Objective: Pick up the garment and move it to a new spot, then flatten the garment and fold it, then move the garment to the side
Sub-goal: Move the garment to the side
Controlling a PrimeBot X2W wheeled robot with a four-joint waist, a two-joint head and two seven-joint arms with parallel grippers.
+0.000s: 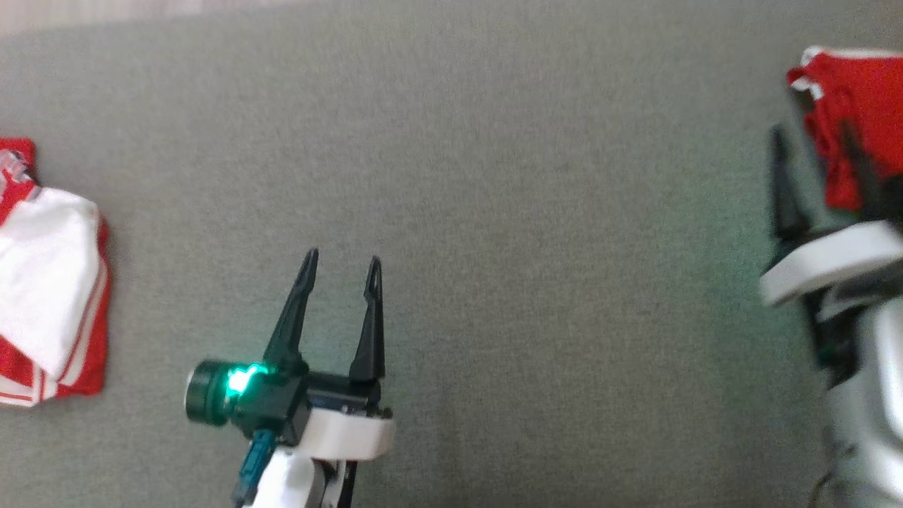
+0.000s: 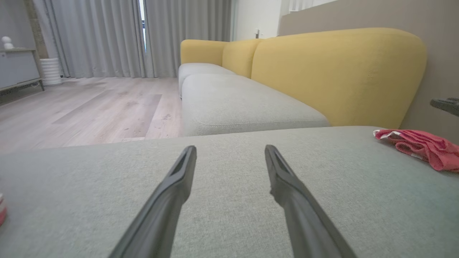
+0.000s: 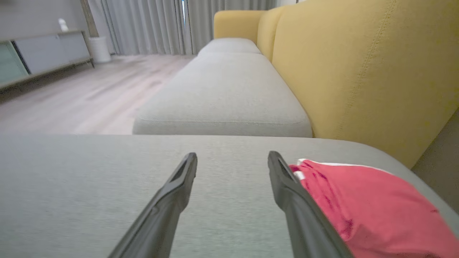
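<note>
The red garment (image 1: 857, 77) lies folded at the right side of the grey sofa cushion (image 1: 529, 212), near the yellow backrest (image 3: 358, 71); its layers are stacked and a white edge shows, so it has been folded. The right gripper (image 1: 811, 130) sits just beside it with its jaws spread wide and nothing between them; in the right wrist view one finger runs along the cloth's near edge, and whether it touches cannot be told. The left gripper (image 1: 343, 261) hovers over the bare middle of the cushion, well apart from the garment, its jaws also wide open and empty. A second red-and-white garment (image 1: 49, 282) lies at the far left edge, loosely heaped.

Judged from this, the work on the red garment stands at its end: the garment is lying folded, and flattening, folding and moving aside are all done. The next move likely calls for both grippers to draw back and leave the red garment where it lies; the cloth is soft and folded, so a pinch may catch several layers at once.
</note>
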